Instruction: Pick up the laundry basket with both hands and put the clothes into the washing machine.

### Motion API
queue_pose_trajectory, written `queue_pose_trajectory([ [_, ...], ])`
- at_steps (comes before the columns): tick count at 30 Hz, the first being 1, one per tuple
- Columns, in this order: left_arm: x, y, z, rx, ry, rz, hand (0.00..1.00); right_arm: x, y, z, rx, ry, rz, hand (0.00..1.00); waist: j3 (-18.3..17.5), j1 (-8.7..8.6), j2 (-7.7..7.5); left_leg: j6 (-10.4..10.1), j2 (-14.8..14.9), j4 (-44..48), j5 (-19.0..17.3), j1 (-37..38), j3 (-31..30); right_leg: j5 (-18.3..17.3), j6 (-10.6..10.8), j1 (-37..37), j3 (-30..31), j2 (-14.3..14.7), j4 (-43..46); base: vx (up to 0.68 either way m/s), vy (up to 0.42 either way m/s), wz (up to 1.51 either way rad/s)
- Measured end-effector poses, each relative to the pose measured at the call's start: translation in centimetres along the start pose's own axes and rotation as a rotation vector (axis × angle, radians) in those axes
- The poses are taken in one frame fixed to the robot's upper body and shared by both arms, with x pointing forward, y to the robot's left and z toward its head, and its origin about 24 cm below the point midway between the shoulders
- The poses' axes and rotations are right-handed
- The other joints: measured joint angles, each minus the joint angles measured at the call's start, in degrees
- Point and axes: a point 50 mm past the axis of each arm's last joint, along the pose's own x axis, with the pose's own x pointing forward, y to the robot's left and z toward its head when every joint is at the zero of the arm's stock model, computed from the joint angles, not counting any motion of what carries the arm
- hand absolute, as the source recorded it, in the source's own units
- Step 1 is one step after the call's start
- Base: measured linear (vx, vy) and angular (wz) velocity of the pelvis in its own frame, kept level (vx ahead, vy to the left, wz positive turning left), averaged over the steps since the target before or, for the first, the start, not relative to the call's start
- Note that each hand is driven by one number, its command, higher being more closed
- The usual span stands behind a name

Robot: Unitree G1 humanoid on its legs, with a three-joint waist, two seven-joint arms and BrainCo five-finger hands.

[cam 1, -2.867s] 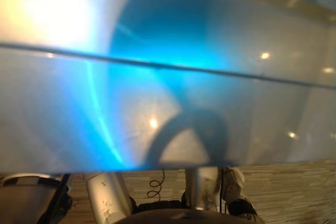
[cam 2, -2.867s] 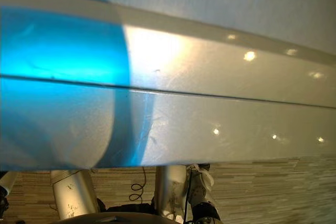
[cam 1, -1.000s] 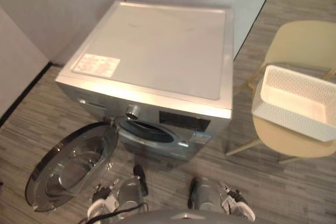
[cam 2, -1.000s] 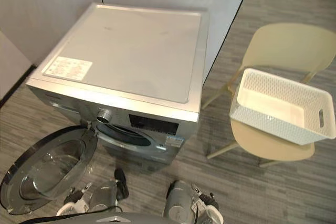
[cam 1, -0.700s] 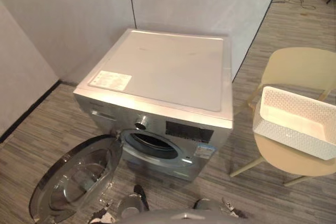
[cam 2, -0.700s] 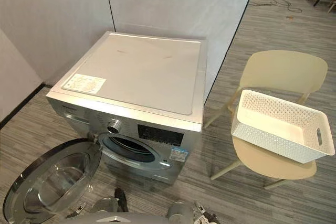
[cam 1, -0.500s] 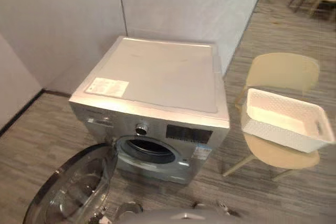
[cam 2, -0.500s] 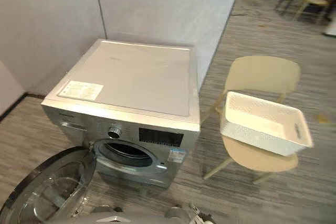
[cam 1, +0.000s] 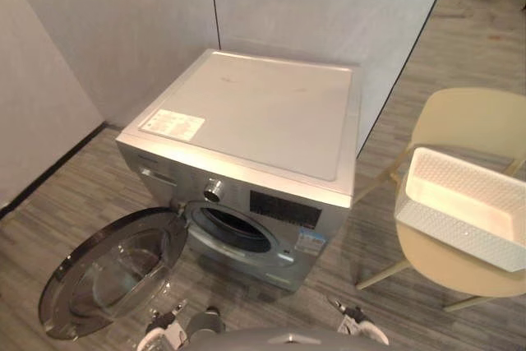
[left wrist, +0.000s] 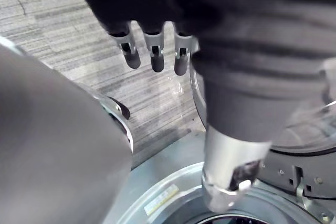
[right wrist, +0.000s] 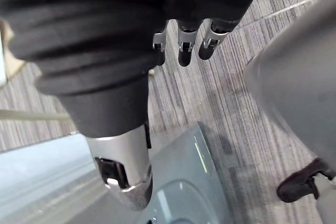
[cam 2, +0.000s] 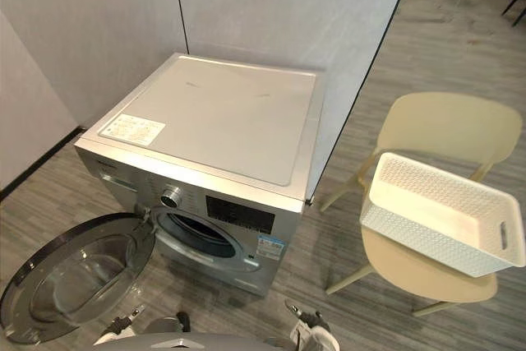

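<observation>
White laundry basket (cam 2: 444,215) sits on the seat of a beige chair (cam 2: 427,275), its far end reaching past the seat's right edge; its inside looks bare white. To the chair's left stands the washing machine (cam 2: 222,113), its round door (cam 2: 70,277) swung open low. My left hand (left wrist: 152,59) and right hand (right wrist: 186,43) hang slack, holding nothing. My worry: an uneven two-handed lift could tip the basket off the seat, and I might knock the door while turning.

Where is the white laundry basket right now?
The laundry basket rests on the beige chair, at the right of both eye views, right of the washing machine.
</observation>
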Motion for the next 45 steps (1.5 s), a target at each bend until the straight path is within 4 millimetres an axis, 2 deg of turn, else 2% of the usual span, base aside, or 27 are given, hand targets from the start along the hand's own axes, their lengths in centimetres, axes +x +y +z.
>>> queue_pose_trajectory([
  [2,0.0,0.0,-0.1,-0.001,0.001,-0.002,0.0,0.1,0.3,0.3,-0.032,-0.007,0.006,0.0,0.1,0.08,0.12,0.5,0.0,-4.3,5.0,0.4,-1.8,0.1,-0.2,0.8,-2.6,0.5,-1.5,-0.16,-0.186,0.75],
  [3,0.0,0.1,0.1,0.0,-0.005,0.001,0.0,0.2,0.4,0.5,-0.024,-0.007,0.003,0.0,0.3,-0.02,0.06,0.8,-0.2,-6.6,8.7,0.3,-2.1,0.4,-2.3,1.0,-5.0,0.5,-2.0,-0.2,-0.14,0.76],
  [4,0.1,0.2,0.3,-0.003,-0.012,0.003,0.0,0.2,0.4,0.6,-0.011,-0.003,0.0,0.0,0.5,-0.01,-0.2,1.4,-0.4,-6.1,8.4,-0.1,-1.4,0.3,-3.1,1.1,-6.1,0.2,-2.5,-0.18,-0.083,0.45],
  [5,0.1,-0.2,0.9,-0.009,-0.029,-0.005,0.0,0.4,0.3,0.9,0.01,0.0,-0.01,0.0,0.9,0.06,-0.43,2.0,0.0,1.3,2.4,-1.8,3.1,-0.3,-4.0,0.9,-7.7,-0.6,-3.3,-0.19,-0.01,0.17],
  [6,0.2,-0.1,1.2,-0.006,-0.032,-0.002,0.0,0.5,0.5,1.5,0.033,-0.016,-0.01,0.0,1.4,-0.3,-0.55,3.6,0.3,11.4,-4.1,-2.6,7.2,-0.2,-3.9,0.8,-8.5,-1.5,-2.7,-0.18,0.026,0.11],
  [9,0.2,0.3,1.0,0.002,-0.021,0.011,0.0,0.4,-0.6,0.6,0.072,0.009,-0.043,0.0,1.5,-1.44,-0.52,4.3,1.4,26.3,-14.7,-1.6,9.2,0.7,-2.6,1.0,-9.8,-2.6,-2.8,-0.15,0.151,0.21],
  [11,0.3,0.3,1.0,0.005,-0.022,0.01,0.0,0.4,-1.1,0.4,0.089,0.015,-0.059,0.0,2.1,-1.64,0.52,3.7,1.6,25.1,-16.7,-1.0,9.1,1.2,-1.5,0.9,-10.1,-2.1,-2.8,-0.1,0.21,0.31],
  [12,0.3,0.2,1.4,0.028,-0.037,0.004,0.0,0.4,-1.1,0.2,0.098,0.028,-0.061,0.0,2.1,-1.77,-0.29,3.9,-2.8,13.9,-16.8,1.5,6.9,1.5,-2.2,-0.2,-8.2,-1.5,-5.3,-0.1,0.163,0.62],
  [13,0.4,0.4,2.8,0.06,-0.075,0.004,0.0,0.3,-0.4,-0.6,0.101,0.06,-0.046,0.0,1.7,-2.45,-4.24,4.5,-6.1,6.1,-13.1,3.8,6.5,3.3,-4.8,-0.5,-5.8,-2.8,-9.2,-0.08,0.145,0.76],
  [14,0.4,0.5,3.8,0.066,-0.111,0.004,0.0,0.2,0.2,-1.2,0.109,0.081,-0.036,0.0,2.2,-2.89,-5.75,5.0,-6.7,8.1,-14.4,3.4,7.6,5.6,-5.2,-0.1,-6.0,-3.7,-11.4,-0.01,0.055,0.56],
  [15,0.0,0.4,4.4,0.047,-0.162,0.0,0.0,0.5,0.1,-0.1,0.103,0.049,-0.037,0.0,2.5,-2.02,-1.54,2.3,-1.7,8.4,-18.2,5.0,4.0,8.2,-2.0,-0.5,-7.5,-0.1,-12.6,0.01,0.06,0.3],
  [16,-0.1,0.0,5.3,0.035,-0.195,-0.009,0.0,0.5,0.6,0.4,0.099,0.037,-0.024,0.0,3.6,-1.77,-2.97,3.6,-3.6,7.5,-16.9,5.5,2.8,8.4,-1.4,-0.3,-6.8,-0.7,-12.9,-0.02,0.078,0.19],
  [17,-0.5,0.0,6.4,0.032,-0.255,-0.022,0.0,0.5,0.9,0.2,0.081,0.045,-0.013,0.0,3.9,-1.67,-3.6,3.0,-4.8,5.6,-13.8,5.6,2.3,9.6,-2.2,-0.4,-6.9,-1.8,-14.1,-0.02,0.099,0.53],
  [19,-2.7,-1.1,9.2,0.003,-0.439,-0.101,0.0,0.4,0.5,-0.2,0.06,0.052,-0.019,0.0,3.9,-1.76,-3.4,4.4,-7.2,2.3,-11.5,5.1,-0.9,10.8,-1.8,0.6,-9.0,-2.7,-16.4,-0.04,0.074,0.83],
  [21,-6.5,-2.8,12.3,-0.084,-0.669,-0.234,0.0,0.4,0.0,-0.1,0.058,0.045,-0.031,0.0,4.1,-1.5,-2.78,4.6,-8.5,1.4,-9.7,4.4,-3.8,11.1,-1.7,1.6,-12.8,-3.9,-16.1,-0.08,0.044,0.89],
  [23,-8.3,-2.5,13.5,-0.122,-0.762,-0.259,0.0,0.4,-0.3,0.1,0.058,0.026,-0.036,0.0,4.3,-0.78,-1.43,4.6,-8.9,0.9,-9.0,4.4,-4.3,11.0,-1.6,1.5,-13.8,-4.5,-14.7,-0.13,0.035,0.4],
  [25,-9.6,-1.7,14.3,-0.149,-0.833,-0.249,0.0,0.2,-0.3,0.3,0.039,0.004,-0.028,0.0,4.1,-0.69,-1.2,4.9,-9.1,-1.4,-8.8,4.6,-3.8,11.0,-1.5,1.4,-14.8,-5.4,-14.7,-0.16,0.032,0.17],
  [26,-10.3,-0.8,14.9,-0.167,-0.876,-0.226,0.0,0.1,-0.4,0.3,0.032,-0.005,-0.025,0.0,3.9,-0.66,-0.86,4.8,-8.3,-2.7,-8.6,5.3,-1.0,11.2,-1.2,1.5,-14.8,-5.6,-14.6,-0.15,0.01,0.09],
  [27,-11.3,0.1,15.7,-0.186,-0.938,-0.191,0.0,0.0,-0.5,0.1,0.024,-0.011,-0.023,0.0,3.9,-0.72,-1.37,4.9,-7.8,-3.6,-7.8,5.4,1.3,11.5,-0.7,1.2,-14.9,-6.0,-14.7,-0.13,-0.006,0.07],
  [31,-12.7,2.2,17.6,-0.189,-1.06,-0.053,0.0,-0.2,-0.2,0.0,-0.009,-0.021,-0.006,0.0,3.3,-0.77,-1.73,5.0,-7.3,-6.2,-5.3,5.3,4.9,12.0,-1.3,-1.2,-13.9,-5.7,-15.8,-0.09,0.006,-0.16],
  [33,-13.4,2.8,19.5,-0.174,-1.13,0.003,0.0,-0.3,0.2,-0.2,-0.021,-0.017,0.007,0.0,3.4,-0.7,-3.78,4.9,-7.0,-8.8,-3.4,4.7,6.9,13.7,-1.4,-3.4,-12.6,-5.1,-17.5,-0.04,0.013,-0.3],
  [36,-14.0,2.3,21.9,-0.141,-1.197,-0.009,0.0,-0.4,0.8,-0.7,-0.02,0.001,0.024,0.0,2.4,-0.95,-5.68,4.6,-6.6,-10.2,-1.9,2.5,8.1,15.6,-1.8,-6.1,-11.3,-4.2,-19.0,0.0,-0.003,-0.3],
  [39,-13.1,1.1,25.6,-0.135,-1.203,-0.025,0.0,-0.3,1.1,-0.6,-0.02,0.009,0.033,0.0,2.8,-1.76,-7.3,4.9,-6.2,-10.3,-1.3,0.2,9.2,19.0,-1.9,-8.7,-8.6,-3.2,-21.4,0.03,0.011,-0.34],
  [41,-12.9,0.7,28.0,-0.129,-1.204,-0.03,0.0,-0.2,0.9,-0.1,-0.013,0.001,0.035,0.0,3.5,-2.58,-7.44,5.4,-6.0,-9.7,-1.0,-1.8,9.4,20.5,-2.0,-10.3,-8.1,-2.8,-22.4,-0.01,0.015,-0.19],
  [42,-13.0,0.6,28.8,-0.121,-1.21,-0.025,0.0,-0.1,0.9,0.1,-0.013,-0.002,0.036,0.0,3.9,-2.77,-7.58,5.5,-5.8,-9.3,-1.0,-2.4,9.5,21.0,-2.2,-10.7,-7.8,-2.7,-22.7,-0.02,0.013,-0.19],
  [43,-13.7,0.7,31.4,-0.106,-1.237,-0.007,0.0,0.0,1.4,0.9,-0.015,-0.018,0.048,0.0,6.0,-3.0,-8.08,5.7,-4.9,-7.4,-1.6,-3.7,9.8,22.6,-2.6,-11.3,-6.8,-1.9,-23.2,-0.05,0.01,-0.22],
  [45,-14.9,1.0,34.6,-0.099,-1.27,0.023,0.0,0.2,1.8,1.8,-0.015,-0.037,0.059,0.0,7.3,-3.12,-8.77,5.7,-3.2,-3.5,-3.1,-7.1,9.9,24.3,-3.2,-13.4,-5.8,-0.8,-23.3,-0.08,0.011,-0.24],
])
